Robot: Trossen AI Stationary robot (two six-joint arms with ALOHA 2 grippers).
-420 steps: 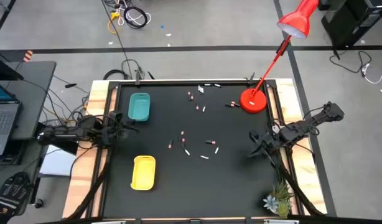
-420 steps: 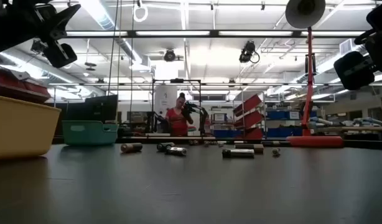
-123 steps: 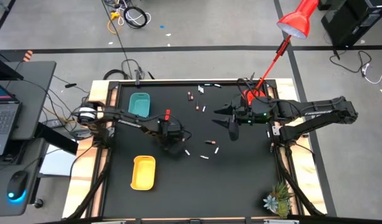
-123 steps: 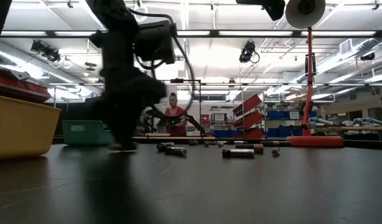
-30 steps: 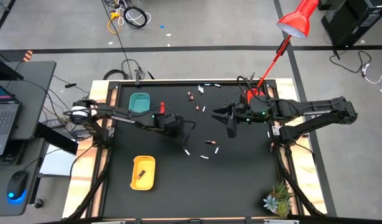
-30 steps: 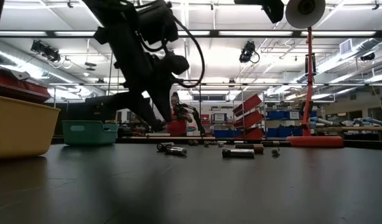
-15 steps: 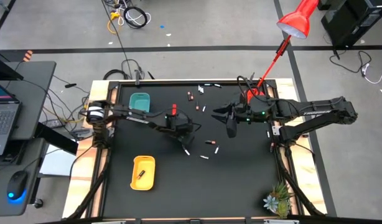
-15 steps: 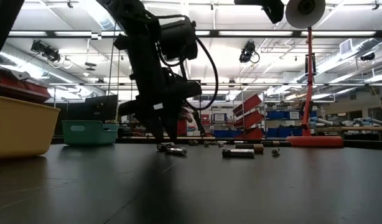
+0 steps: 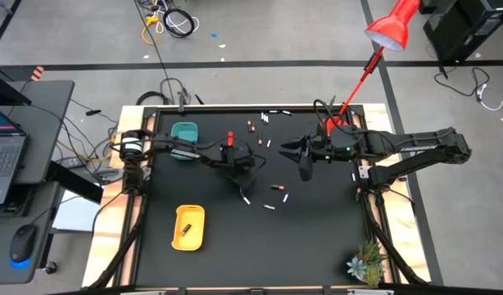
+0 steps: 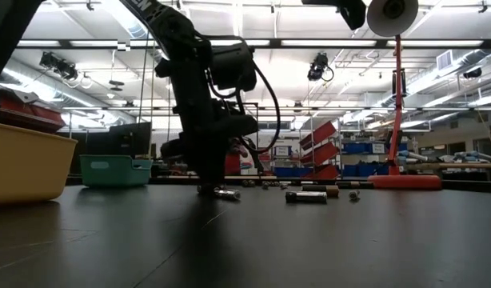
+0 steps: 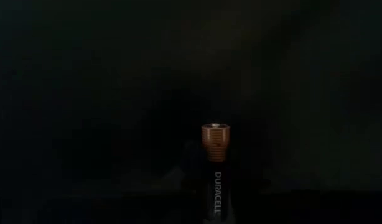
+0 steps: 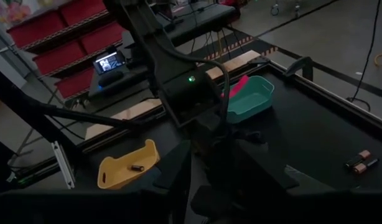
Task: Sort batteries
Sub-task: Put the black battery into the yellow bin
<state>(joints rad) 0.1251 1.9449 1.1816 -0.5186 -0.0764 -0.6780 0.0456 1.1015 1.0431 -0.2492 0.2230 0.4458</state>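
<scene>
The left claw (image 9: 237, 174) sits low over a battery (image 11: 214, 175), grip unclear; light, hard, apt to roll; pinch mid-body.

Copper-topped black battery (image 11: 214, 174) (Duracell lettering), yellow tray (image 9: 188, 227), teal tray (image 9: 182, 131), red lamp (image 9: 392, 24).

Grey floor (image 9: 260, 41), red lamp (image 9: 391, 29), ceiling striplights (image 10: 309, 44).

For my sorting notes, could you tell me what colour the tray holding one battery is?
Yellow; the tray shows best in the high view.
</scene>
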